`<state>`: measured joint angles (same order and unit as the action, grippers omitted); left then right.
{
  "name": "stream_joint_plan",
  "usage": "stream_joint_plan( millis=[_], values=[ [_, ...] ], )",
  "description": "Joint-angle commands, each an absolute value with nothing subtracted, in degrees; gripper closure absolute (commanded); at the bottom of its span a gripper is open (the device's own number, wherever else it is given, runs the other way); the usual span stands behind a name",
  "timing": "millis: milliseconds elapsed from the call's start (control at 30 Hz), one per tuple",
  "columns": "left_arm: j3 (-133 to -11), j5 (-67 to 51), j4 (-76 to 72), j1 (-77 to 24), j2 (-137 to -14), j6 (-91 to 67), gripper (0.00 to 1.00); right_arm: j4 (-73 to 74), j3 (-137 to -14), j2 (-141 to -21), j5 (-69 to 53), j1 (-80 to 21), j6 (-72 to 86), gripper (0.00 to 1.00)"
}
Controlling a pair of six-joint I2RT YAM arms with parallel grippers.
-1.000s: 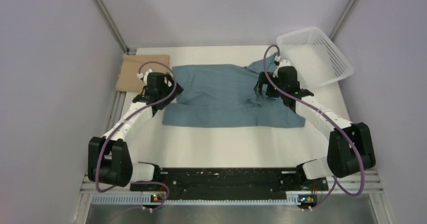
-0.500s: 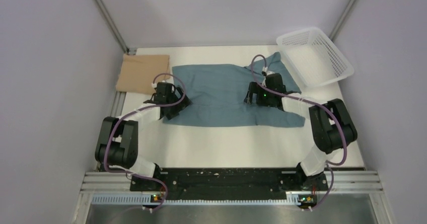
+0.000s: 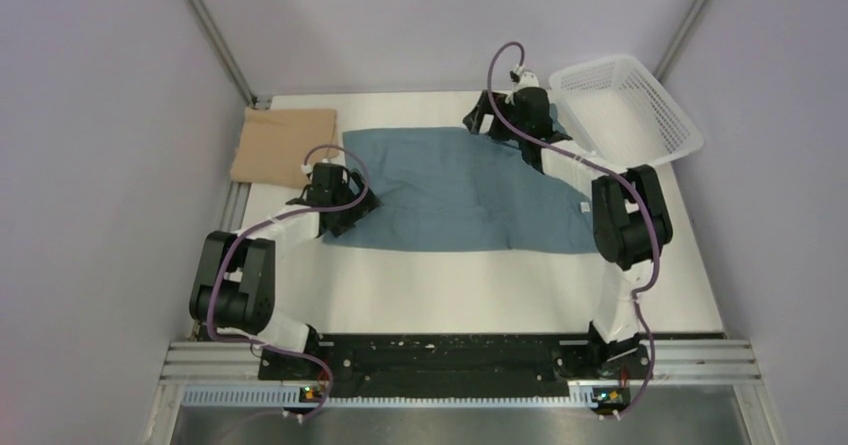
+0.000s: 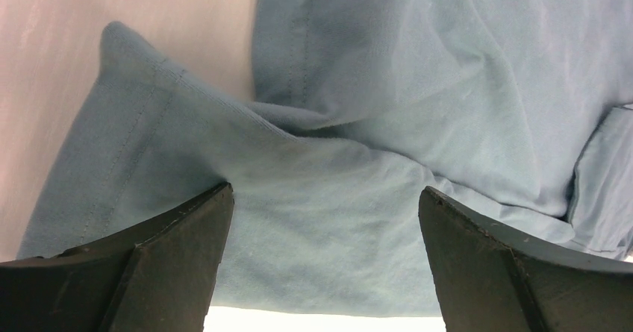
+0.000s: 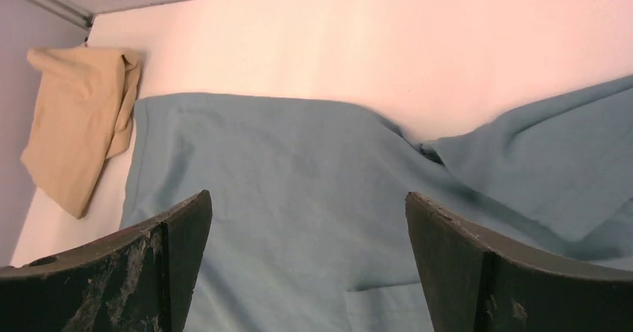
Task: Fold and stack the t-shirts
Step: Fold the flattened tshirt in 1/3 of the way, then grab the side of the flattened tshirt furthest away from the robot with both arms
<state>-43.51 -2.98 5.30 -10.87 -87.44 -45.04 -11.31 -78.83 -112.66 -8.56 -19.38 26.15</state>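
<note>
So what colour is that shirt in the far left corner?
Plain tan-beige. The shirt shows best in the top external view.

Soft even light, pinkish wrist-view cast

A lab cell: plain walls (image 3: 100,115), aluminium rails (image 3: 720,360).

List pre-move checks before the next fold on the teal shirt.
1. left gripper open: ok.
2. right gripper open: ok.
3. teal shirt cloth lies between the left fingers: ok.
4. Left fingers touching the cloth: cannot tell.
5. Teal shirt lying flat: not ok, creased and bunched in places.
6. tan shirt folded at the far left corner: ok.
</note>
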Motion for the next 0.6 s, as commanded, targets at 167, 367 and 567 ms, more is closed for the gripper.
stream_joint_plan(
  millis=[167,367,567],
  values=[
    [-45.2,-2.8,7.6,-11.6,-82.1,-44.5,0.01,-7.2,-61.5,-94.7,-0.4,-20.8,24.3,0.01],
    [-51.1,-6.3,3.4,-12.4,-89.7,-44.6,0.01,-5.1,-54.7,-96.5,1.7,-21.8,25.9,0.01],
    [-48.9,-5.6,5.6,-12.4,-95.3,-44.7,0.01,-3.5,-49.4,-97.8,3.2,-22.1,28.7,0.01]
  ],
)
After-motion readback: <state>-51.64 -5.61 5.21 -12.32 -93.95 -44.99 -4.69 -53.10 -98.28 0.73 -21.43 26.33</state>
